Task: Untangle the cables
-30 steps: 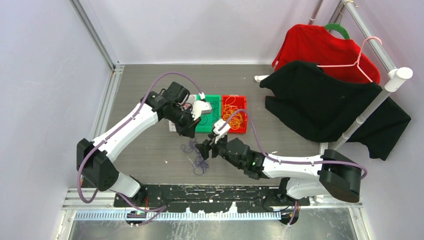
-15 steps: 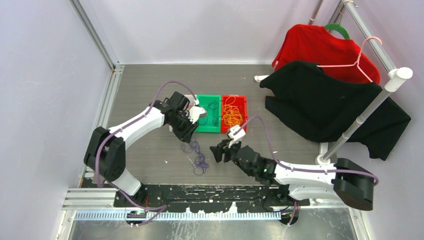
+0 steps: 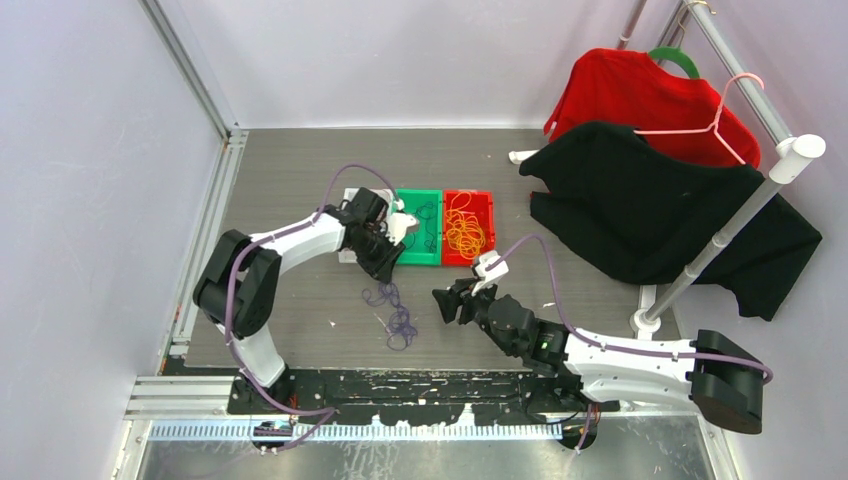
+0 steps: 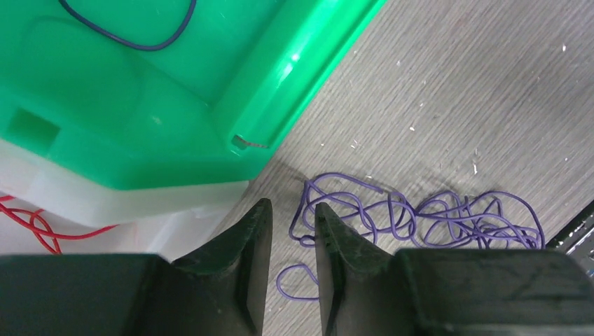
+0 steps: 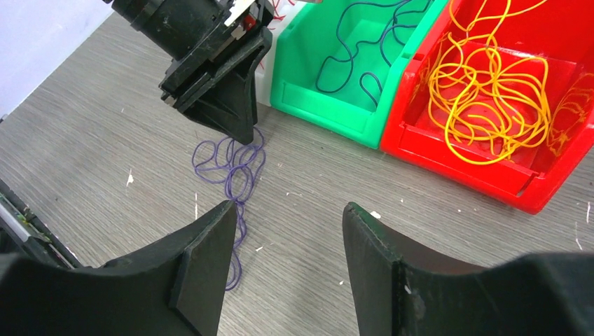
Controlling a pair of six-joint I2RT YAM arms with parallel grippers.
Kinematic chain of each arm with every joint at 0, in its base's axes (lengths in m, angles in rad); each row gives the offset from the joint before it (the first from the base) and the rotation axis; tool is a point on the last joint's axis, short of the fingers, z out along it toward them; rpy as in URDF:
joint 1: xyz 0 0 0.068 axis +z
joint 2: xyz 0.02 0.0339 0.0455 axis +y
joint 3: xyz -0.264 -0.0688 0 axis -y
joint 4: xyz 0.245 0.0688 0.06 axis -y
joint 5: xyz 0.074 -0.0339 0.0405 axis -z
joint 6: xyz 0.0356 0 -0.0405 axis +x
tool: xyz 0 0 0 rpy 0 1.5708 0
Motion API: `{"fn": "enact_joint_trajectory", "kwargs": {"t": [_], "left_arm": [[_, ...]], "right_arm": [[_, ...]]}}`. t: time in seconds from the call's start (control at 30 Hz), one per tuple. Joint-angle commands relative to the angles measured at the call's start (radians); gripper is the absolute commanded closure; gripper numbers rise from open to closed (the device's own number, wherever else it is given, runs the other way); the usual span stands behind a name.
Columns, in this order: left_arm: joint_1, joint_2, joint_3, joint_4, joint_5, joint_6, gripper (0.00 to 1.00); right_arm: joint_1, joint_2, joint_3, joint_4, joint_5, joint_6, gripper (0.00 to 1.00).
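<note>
A tangled purple cable (image 3: 393, 312) (image 4: 427, 217) lies loose on the grey table in front of the bins. My left gripper (image 3: 383, 268) (image 4: 288, 210) hangs just over its near end, jaws a little apart and open, with one purple loop on the table seen through the gap. Orange-yellow cables (image 3: 463, 230) (image 5: 490, 105) fill the red bin (image 3: 468, 262) (image 5: 455, 157). A dark blue cable (image 4: 133, 38) (image 5: 364, 42) lies in the green bin (image 3: 415, 261) (image 4: 140, 105). My right gripper (image 3: 445, 305) (image 5: 288, 207) stands open and empty to the right of the purple clump.
A white bin (image 4: 105, 203) holding a red cable (image 4: 38, 227) sits left of the green bin, mostly under my left arm. On the right a rack pole (image 3: 730, 225) carries a black garment (image 3: 650, 215) and a red one (image 3: 640, 95). Walls close in the left and back.
My left gripper came down from the bins to the purple clump and opened from shut. My right gripper drew back to the right and its jaws narrowed somewhat.
</note>
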State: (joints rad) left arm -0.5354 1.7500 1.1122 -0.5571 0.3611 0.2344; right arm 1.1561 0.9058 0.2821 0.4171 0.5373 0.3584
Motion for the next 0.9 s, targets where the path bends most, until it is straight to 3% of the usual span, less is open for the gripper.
{"fn": "enact_joint_trajectory", "kwargs": {"t": [0.0, 0.13, 0.27, 0.57, 0.87], "left_arm": [[-0.001, 0.011, 0.001, 0.079, 0.020, -0.002, 0.74], [-0.001, -0.005, 0.016, 0.048, 0.035, 0.011, 0.89], [-0.001, -0.089, 0.038, -0.035, 0.075, 0.026, 0.98], [-0.001, -0.330, 0.161, -0.279, 0.219, -0.005, 1.00], [-0.003, -0.436, 0.261, -0.450, 0.306, 0.008, 1.00]], "right_arm": [[-0.001, 0.012, 0.002, 0.036, 0.009, 0.020, 0.38], [-0.001, 0.013, 0.002, 0.037, 0.006, 0.025, 0.40], [-0.001, 0.010, 0.002, 0.043, 0.014, 0.022, 0.40], [-0.001, 0.124, 0.096, 0.167, -0.019, -0.068, 0.25], [-0.001, 0.263, 0.219, 0.315, -0.102, -0.067, 0.22]]}}
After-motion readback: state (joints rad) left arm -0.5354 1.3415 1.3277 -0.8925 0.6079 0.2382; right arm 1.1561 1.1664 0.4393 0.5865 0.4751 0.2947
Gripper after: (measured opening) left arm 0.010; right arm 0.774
